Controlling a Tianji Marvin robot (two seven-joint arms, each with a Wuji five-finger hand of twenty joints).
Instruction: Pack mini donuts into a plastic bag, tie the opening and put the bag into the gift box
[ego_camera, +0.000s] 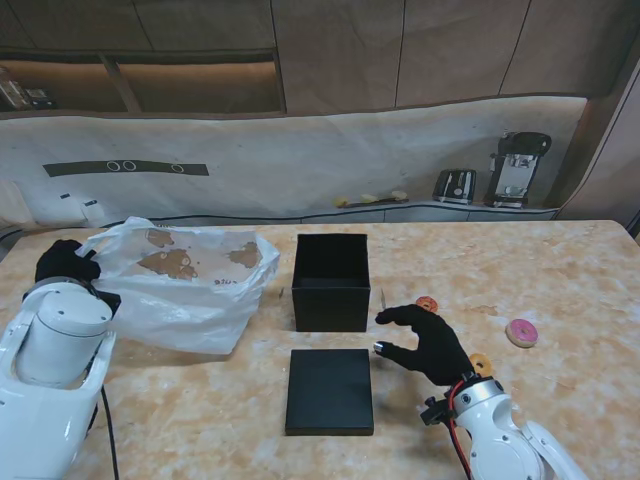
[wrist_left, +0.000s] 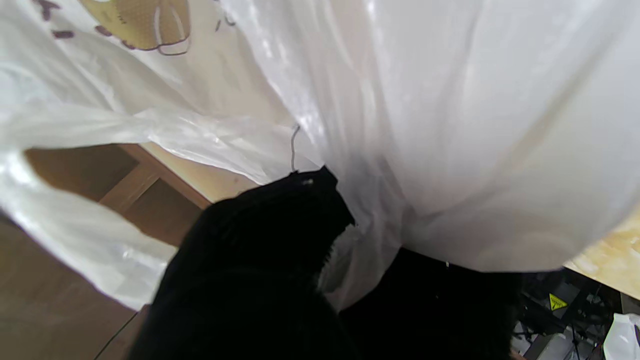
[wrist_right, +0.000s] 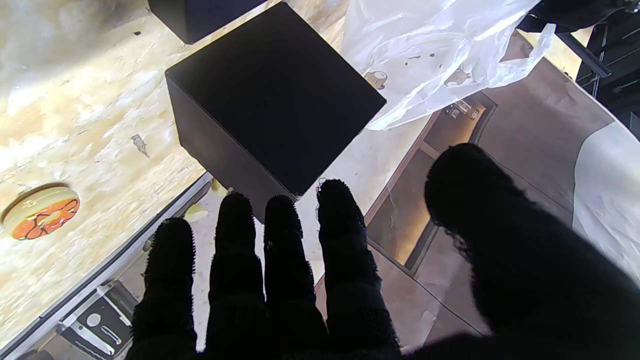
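Left hand (ego_camera: 65, 262) gripping plastic bag (ego_camera: 190, 280) at table's left. Right hand (ego_camera: 428, 340) hovering, fingers (wrist_right: 285, 235) spread wide, holding nothing. Donuts (ego_camera: 521, 332) lying right of gift box (ego_camera: 331, 281). Risk: thin film slipping, bag mouth collapsing.

Left hand (ego_camera: 62, 262) fingers mostly hidden behind the plastic bag (ego_camera: 190, 280), bag contents indistinct, 1 donut (ego_camera: 481, 364) partly behind the right wrist

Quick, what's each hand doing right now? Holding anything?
Left hand: closed on the plastic bag.
Right hand: open, fingers spread, holding nothing.
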